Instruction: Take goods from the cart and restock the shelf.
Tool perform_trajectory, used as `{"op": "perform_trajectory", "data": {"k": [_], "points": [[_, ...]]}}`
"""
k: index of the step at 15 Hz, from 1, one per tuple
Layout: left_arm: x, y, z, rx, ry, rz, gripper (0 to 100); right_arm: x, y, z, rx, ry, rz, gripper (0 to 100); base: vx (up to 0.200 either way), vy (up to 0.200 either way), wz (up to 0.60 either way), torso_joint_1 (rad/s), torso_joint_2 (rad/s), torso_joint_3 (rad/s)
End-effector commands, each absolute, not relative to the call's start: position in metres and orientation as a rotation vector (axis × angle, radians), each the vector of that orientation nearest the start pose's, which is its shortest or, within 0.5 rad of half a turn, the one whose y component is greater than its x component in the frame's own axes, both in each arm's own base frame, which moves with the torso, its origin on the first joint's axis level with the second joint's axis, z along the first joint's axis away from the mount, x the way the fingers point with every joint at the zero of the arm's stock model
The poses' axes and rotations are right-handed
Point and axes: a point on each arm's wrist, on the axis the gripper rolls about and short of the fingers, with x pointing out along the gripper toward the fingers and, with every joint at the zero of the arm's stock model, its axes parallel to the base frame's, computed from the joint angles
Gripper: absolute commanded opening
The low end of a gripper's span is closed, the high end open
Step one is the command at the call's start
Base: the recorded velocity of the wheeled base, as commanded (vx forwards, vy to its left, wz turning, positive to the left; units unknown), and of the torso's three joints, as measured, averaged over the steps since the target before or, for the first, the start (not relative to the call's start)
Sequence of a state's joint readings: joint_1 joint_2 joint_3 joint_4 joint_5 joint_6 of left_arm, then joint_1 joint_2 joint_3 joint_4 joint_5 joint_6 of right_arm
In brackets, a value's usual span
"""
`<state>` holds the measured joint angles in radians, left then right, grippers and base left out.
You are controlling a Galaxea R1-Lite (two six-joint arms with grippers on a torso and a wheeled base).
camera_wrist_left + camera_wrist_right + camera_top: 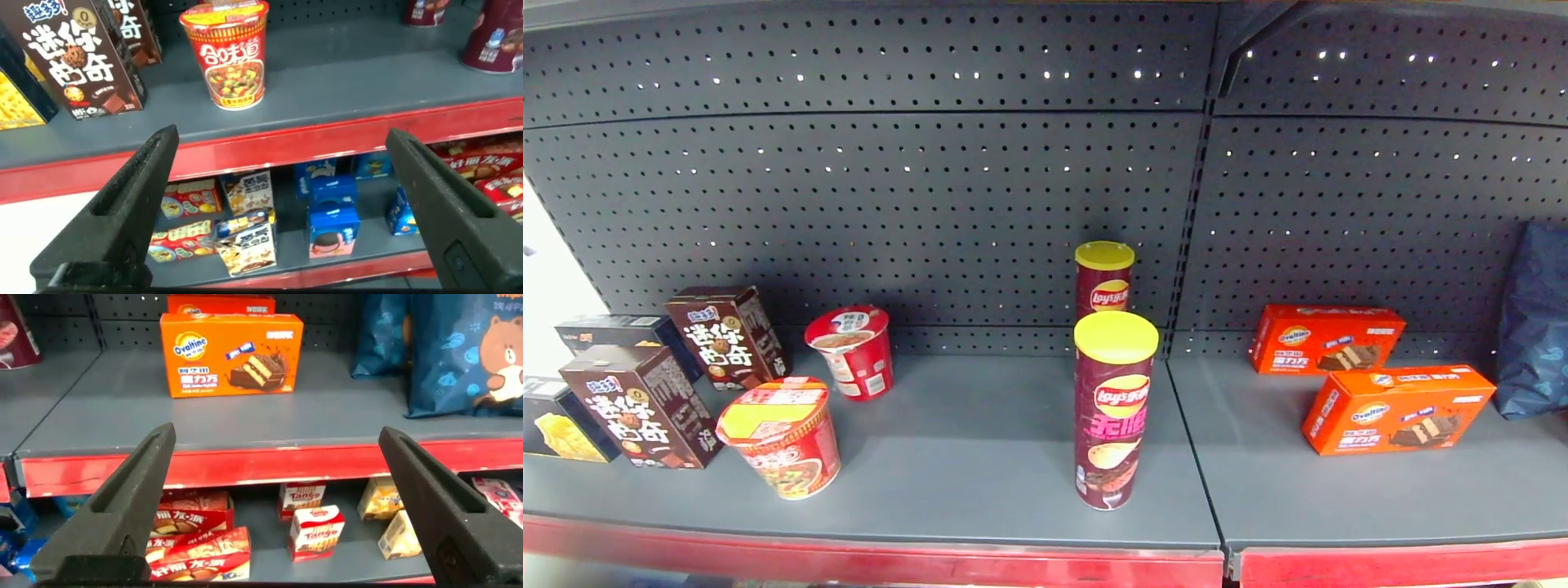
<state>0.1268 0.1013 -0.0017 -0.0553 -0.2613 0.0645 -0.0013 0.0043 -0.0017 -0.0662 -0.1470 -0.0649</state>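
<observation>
Plainly, both the left gripper (282, 137) and the right gripper (278, 433) hang spread and empty just before the shelf (980, 457), the left facing the upright noodle cup (233, 53), the right the orange wafer box (231, 355) lying broadside, so the bare deck beside the cup seems nearer the left arm.

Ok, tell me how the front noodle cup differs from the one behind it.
The front noodle cup stands near the red front edge of the shelf; the rear noodle cup sits farther back. The front cup's lid is partly yellow, the rear's white and red. Both are upright, sealed red cups.
</observation>
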Motion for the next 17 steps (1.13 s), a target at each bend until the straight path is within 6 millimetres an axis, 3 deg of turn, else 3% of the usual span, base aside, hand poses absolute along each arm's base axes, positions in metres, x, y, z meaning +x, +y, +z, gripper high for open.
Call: {"op": "perform_trajectory", "data": {"k": [1,17], "points": [[-0.0146,-0.0077,0.0841,0.044,0.039,-0.135,100,-0.0228,-0.0033,0.0828,-0.061,-0.055,-0.151,100,0.000,0.000,0.00,0.000,0.00,0.000],[-0.0144,-0.0073,0.0842,-0.059,0.042,-0.116,100,-0.0227,-0.0031,0.0828,-0.069,-0.055,-0.143,100,0.000,0.000,0.00,0.000,0.00,0.000]]}}
